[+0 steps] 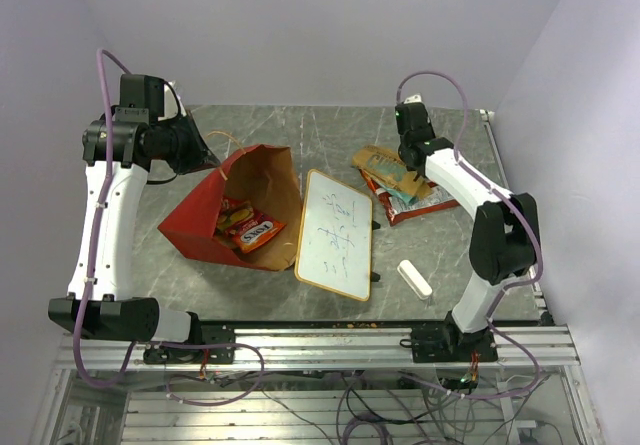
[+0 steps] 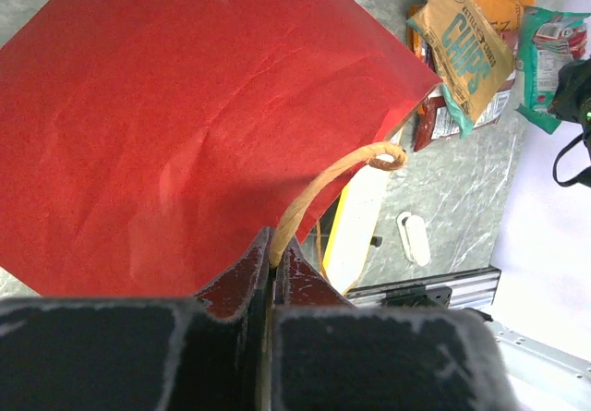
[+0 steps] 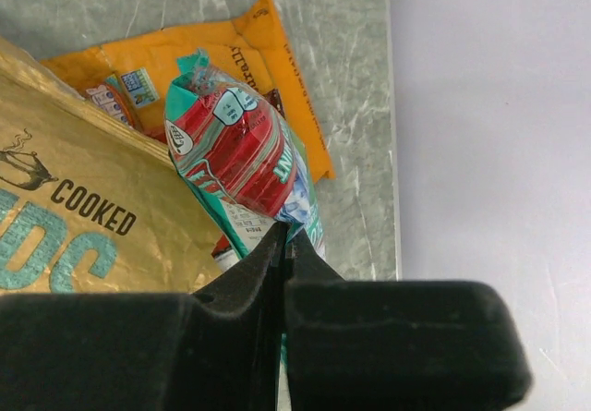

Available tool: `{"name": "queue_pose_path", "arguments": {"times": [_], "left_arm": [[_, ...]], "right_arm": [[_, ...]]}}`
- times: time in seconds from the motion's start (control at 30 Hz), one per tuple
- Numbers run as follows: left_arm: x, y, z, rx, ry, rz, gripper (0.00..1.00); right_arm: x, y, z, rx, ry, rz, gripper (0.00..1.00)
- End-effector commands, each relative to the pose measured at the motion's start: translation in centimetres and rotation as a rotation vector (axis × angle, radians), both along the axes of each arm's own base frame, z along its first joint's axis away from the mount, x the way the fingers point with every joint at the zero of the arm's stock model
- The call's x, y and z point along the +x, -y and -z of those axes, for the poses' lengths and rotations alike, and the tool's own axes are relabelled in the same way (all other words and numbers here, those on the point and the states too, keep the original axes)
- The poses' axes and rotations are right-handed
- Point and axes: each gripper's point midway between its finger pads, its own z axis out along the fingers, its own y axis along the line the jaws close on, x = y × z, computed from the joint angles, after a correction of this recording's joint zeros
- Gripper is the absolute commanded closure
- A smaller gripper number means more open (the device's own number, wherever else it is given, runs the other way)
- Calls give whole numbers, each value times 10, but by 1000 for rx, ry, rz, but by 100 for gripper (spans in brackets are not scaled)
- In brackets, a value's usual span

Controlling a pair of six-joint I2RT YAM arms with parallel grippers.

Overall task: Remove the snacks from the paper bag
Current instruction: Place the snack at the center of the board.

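Left end effector (image 2: pixel 271 263), black two-finger type, nearest the left wrist lens: fingers are pressing together on the tan twisted string handle (image 2: pixel 332 175) of the large red paper bag (image 2: pixel 185 125), whose outer wall is filling that view. Right end effector (image 3: pixel 284 235), same type: fingers are pressing together and appear to be pinching the lower seam of a teal-and-red crinkly packet (image 3: pixel 231 148), which is standing up over the removed pile at the far right of the grey marbled table (image 1: pixel 450 275). The pile is also holding a tan chip bag (image 3: pixel 83 208) reading "KETTLE", "COOKED" and "CHIPS", and a flat orange packet (image 3: pixel 231 51) whose print is too small to read. The paper bag is lying on its side at centre left, its brown kraft mouth gaping toward the wood-framed whiteboard (image 1: pixel 335 233) just beside it. Two snacks are showing inside: an orange packet (image 1: pixel 258 233) with a white logo I cannot read, and a yellow-and-red one (image 1: pixel 232 210) behind it. Their long axes are running roughly toward the mouth. They are lying left of the right end effector, well apart, across the whiteboard. The left arm is nearer but is occupied with the handle, so the reach probably falls to the right. The whiteboard scribbles are illegible. A white eraser block (image 1: pixel 415 278) is lying near the right base.
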Motion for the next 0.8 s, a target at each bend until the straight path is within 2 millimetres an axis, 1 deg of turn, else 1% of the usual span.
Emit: {"name": "queue_pose_path", "arguments": {"times": [0.0,0.13,0.27,0.3,0.37,0.43,0.47,0.53,0.57,0.7,0.77], "left_arm": [[-6,-3,-12,24,40,-8,93],[-6,-6,-14,35,42,-14,93],[-6,-7,-14,36,48,-20,93],[-5,-6,-14,33,46,-15,93],[-5,-5,-14,32,43,-10,93],[-5,-5,-16,33,49,-12,93],[-4,-5,-15,30,48,-13,93],[-2,-3,-13,19,40,-8,93],[-2,-1,-13,11,37,-2,93],[-4,-3,-12,20,38,-7,93],[-5,-2,-9,9,30,-10,93]], "right_arm": [[11,-2,5,21,-7,17,100],[8,-12,30,103,-60,32,100],[2,-25,50,197,-90,28,100],[1,-26,52,209,-91,27,98],[0,-28,53,226,-89,22,87],[0,-29,47,230,-79,19,72],[0,-29,42,232,-73,16,68],[1,-29,28,232,-47,1,65],[1,-29,18,235,-25,-6,63],[0,-31,-8,268,39,-21,46],[-2,-35,-17,302,57,-33,40]]}}
